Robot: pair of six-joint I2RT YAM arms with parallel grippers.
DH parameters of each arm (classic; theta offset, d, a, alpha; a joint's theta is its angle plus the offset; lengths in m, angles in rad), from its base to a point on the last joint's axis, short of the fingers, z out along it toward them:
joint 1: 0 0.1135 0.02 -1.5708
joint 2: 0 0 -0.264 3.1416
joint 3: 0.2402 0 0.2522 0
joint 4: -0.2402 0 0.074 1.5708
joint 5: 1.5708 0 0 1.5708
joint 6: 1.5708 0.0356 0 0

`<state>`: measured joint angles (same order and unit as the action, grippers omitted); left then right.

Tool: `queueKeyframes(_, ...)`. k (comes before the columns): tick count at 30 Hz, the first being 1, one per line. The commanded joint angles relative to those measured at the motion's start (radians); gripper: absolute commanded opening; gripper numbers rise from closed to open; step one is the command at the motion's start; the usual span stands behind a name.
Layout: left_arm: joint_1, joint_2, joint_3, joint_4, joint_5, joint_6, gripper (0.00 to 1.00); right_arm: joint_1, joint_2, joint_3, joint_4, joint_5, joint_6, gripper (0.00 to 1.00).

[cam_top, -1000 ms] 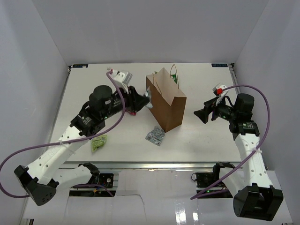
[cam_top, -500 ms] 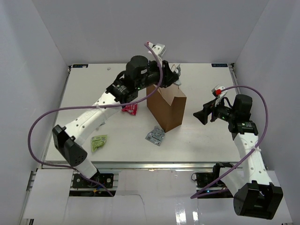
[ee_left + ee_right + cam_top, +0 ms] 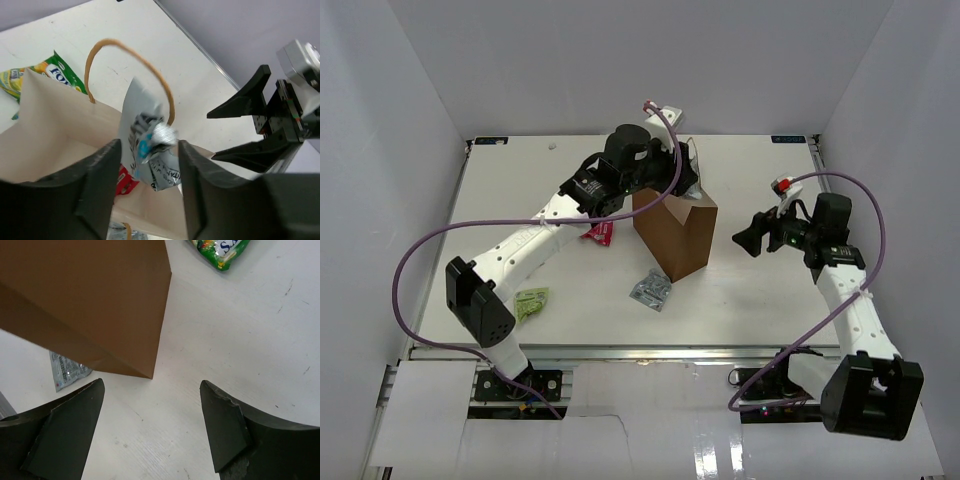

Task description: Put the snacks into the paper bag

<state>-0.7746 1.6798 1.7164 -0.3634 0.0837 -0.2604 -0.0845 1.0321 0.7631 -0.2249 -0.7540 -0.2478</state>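
On the white desk (image 3: 740,300) the left arm (image 3: 540,235) arches over the upright paper bag (image 3: 680,235), left claw (image 3: 150,155) releasing a silvery packet (image 3: 137,120) above its mouth; right claw (image 3: 150,410) gapes wide beside the bag

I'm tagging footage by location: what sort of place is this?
Probably a robotics lab test cell, not a shop: a white table boxed in by plain white panels, with cabled left arm and right arm bolted at its near edge.
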Motion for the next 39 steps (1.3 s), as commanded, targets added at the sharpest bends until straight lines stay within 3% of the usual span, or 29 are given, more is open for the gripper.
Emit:
queueKeyframes(1, -0.002, -0.066, 0.02, 0.007, -0.024, -0.007, 0.63, -0.003, 0.089, 0.083, 0.101, 0.027, 0.114, 0.82)
queueKeyframes(6, -0.002, -0.091, 0.029, 0.007, -0.032, -0.026, 0.79, 0.031, 0.39, 0.313, 0.084, 0.125, 0.27, 0.78)
queueKeyframes(13, 0.0, -0.184, 0.048, 0.029, -0.004, -0.081, 0.87, 0.163, 0.862, 0.785, -0.08, 0.289, 0.404, 0.76)
queueKeyframes(18, 0.0, -0.401, -0.147, 0.098, -0.067, -0.169, 0.88, 0.198, 1.155, 1.062, -0.077, 0.225, 0.496, 0.79)
queueKeyframes(20, 0.0, -0.468, -0.204, 0.075, -0.156, -0.195, 0.92, 0.21, 1.219, 1.175, -0.056, 0.223, 0.516, 0.81)
queueKeyframes(26, 0.0, -0.678, -0.368, -0.069, -0.304, -0.287, 0.93, 0.259, 1.361, 1.266, 0.03, 0.301, 0.562, 0.79)
queueKeyframes(32, 0.0, -0.813, -0.483, -0.104, -0.354, -0.372, 0.94, 0.293, 1.399, 1.254, 0.025, 0.439, 0.616, 0.73)
queueKeyframes(33, 0.0, -0.822, -0.494, -0.111, -0.351, -0.391, 0.98, 0.299, 1.405, 1.243, 0.035, 0.443, 0.625, 0.72)
queueKeyframes(36, 0.0, -0.848, -0.537, -0.14, -0.332, -0.422, 0.98, 0.31, 1.425, 1.224, 0.045, 0.43, 0.659, 0.66)
queueKeyframes(39, 0.0, -0.864, -0.577, -0.147, -0.322, -0.444, 0.98, 0.312, 1.424, 1.197, 0.053, 0.45, 0.663, 0.48)
